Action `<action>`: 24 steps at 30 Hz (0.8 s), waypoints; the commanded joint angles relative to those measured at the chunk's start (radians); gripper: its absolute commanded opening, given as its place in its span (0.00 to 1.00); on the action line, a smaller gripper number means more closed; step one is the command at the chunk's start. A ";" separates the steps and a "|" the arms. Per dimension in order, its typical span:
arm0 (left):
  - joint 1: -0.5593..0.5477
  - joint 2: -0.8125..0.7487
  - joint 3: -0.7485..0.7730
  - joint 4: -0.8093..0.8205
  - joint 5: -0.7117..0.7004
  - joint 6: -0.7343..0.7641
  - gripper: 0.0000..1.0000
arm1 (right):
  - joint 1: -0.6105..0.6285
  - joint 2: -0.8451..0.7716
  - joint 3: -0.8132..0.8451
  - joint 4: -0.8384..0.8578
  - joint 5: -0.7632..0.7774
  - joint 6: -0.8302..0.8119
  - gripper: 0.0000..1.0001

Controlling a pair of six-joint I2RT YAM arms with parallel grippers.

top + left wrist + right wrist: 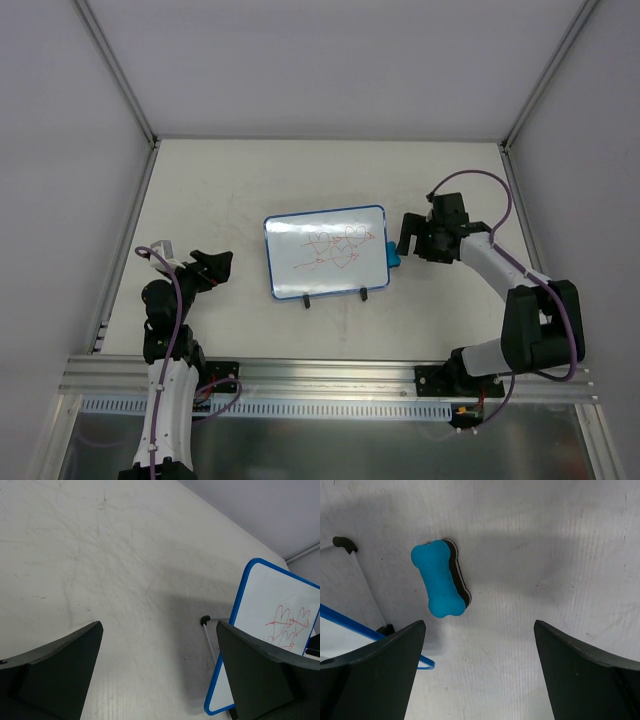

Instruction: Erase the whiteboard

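From above, the board [325, 252] lies mid-bench [250, 180], its long sides running along the near edge, with red scribbles [335, 250] across its middle. Bare surface lies open toward the far edge and both far corners. The eraser [393, 254] sits just off the board's right side. The left gripper [215, 265] is held up near the left edge, well apart from the board, arm folded close to its base. The right gripper [408, 240] reaches in from the right edge, just right of the eraser.

Left wrist: the left gripper [159, 630] is spread wide over bare bench; the board [270, 610] and one black foot [204, 620] show to the right.

Right wrist: the right gripper [480, 627] is spread wide and holds nothing. The bone-shaped eraser [438, 578] lies beyond its left finger [375, 675], beside the board's frame [350, 622].
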 commanded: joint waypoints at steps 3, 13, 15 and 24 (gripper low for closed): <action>-0.003 0.000 -0.011 0.045 0.028 0.025 0.99 | 0.037 0.061 0.094 -0.057 0.097 -0.031 0.95; -0.003 0.008 -0.011 0.046 0.024 0.025 0.99 | 0.065 0.162 0.171 -0.118 0.195 -0.027 0.95; -0.003 0.009 -0.009 0.046 0.025 0.023 0.99 | 0.065 0.175 0.182 -0.120 0.180 -0.027 0.95; -0.003 0.017 -0.008 0.048 0.025 0.023 0.99 | 0.077 0.241 0.211 -0.124 0.154 -0.010 0.95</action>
